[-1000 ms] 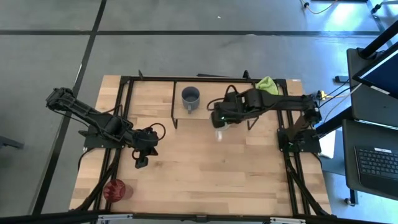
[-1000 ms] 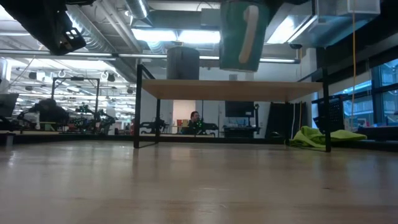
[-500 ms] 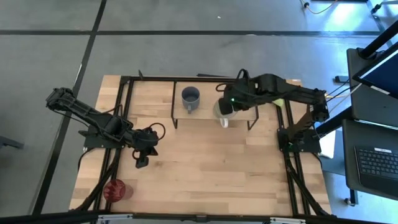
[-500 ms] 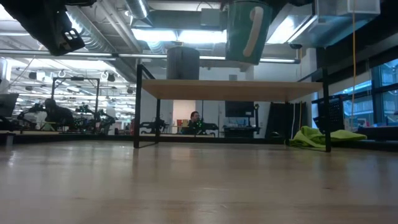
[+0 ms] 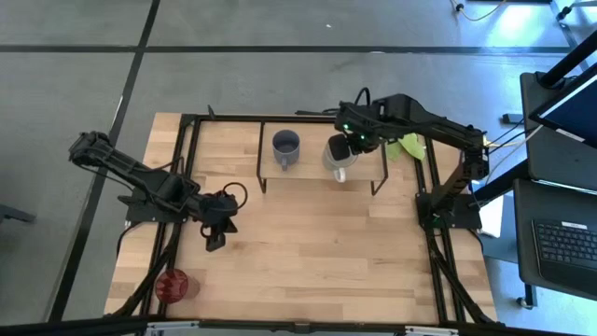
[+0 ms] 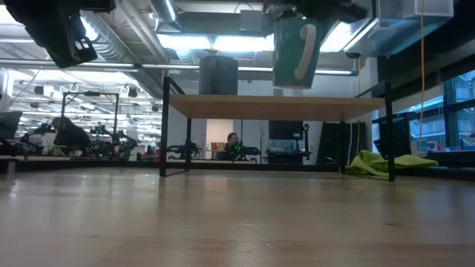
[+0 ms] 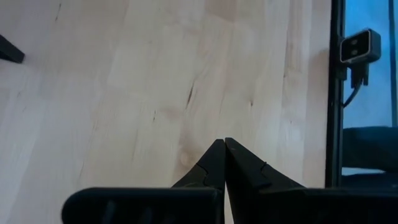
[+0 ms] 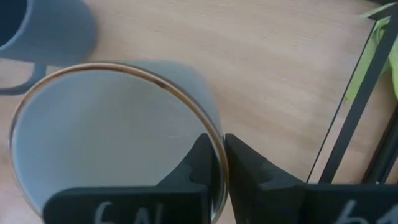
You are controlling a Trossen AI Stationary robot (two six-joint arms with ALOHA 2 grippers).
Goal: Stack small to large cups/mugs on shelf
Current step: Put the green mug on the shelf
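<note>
The white mug (image 5: 338, 154) hangs from my right gripper (image 5: 349, 144), which is shut on it just above the shelf board (image 6: 274, 106). It is at the right of the dark grey mug (image 5: 285, 145), which stands by its base on the shelf (image 5: 310, 161). The white mug's handle (image 6: 303, 52) faces the table's near edge. The red tumbler (image 5: 173, 285) stands on the table near the front left corner. My left gripper (image 5: 215, 239) is shut and empty above the table's left half, and it also shows in the left wrist view (image 7: 222, 146). My right gripper holds the white mug by its rim (image 8: 217, 146), one finger inside the mug and one outside. The fingers come from above, pointing down. The mug hangs below them, nearly upright, its base (image 6: 291, 84) a little clear of the shelf board.
A green cloth (image 5: 403, 140) lies at the far right behind the shelf's right legs (image 6: 389, 141). The grey mug (image 8: 50, 25) stands close beside the held mug. Open tabletop (image 5: 317, 252) lies in front of the shelf.
My right gripper has carried the white mug toward the table's far edge, from in front of the shelf to over its board beside the grey mug. The mug has stayed in the hold, handle toward the near edge.
</note>
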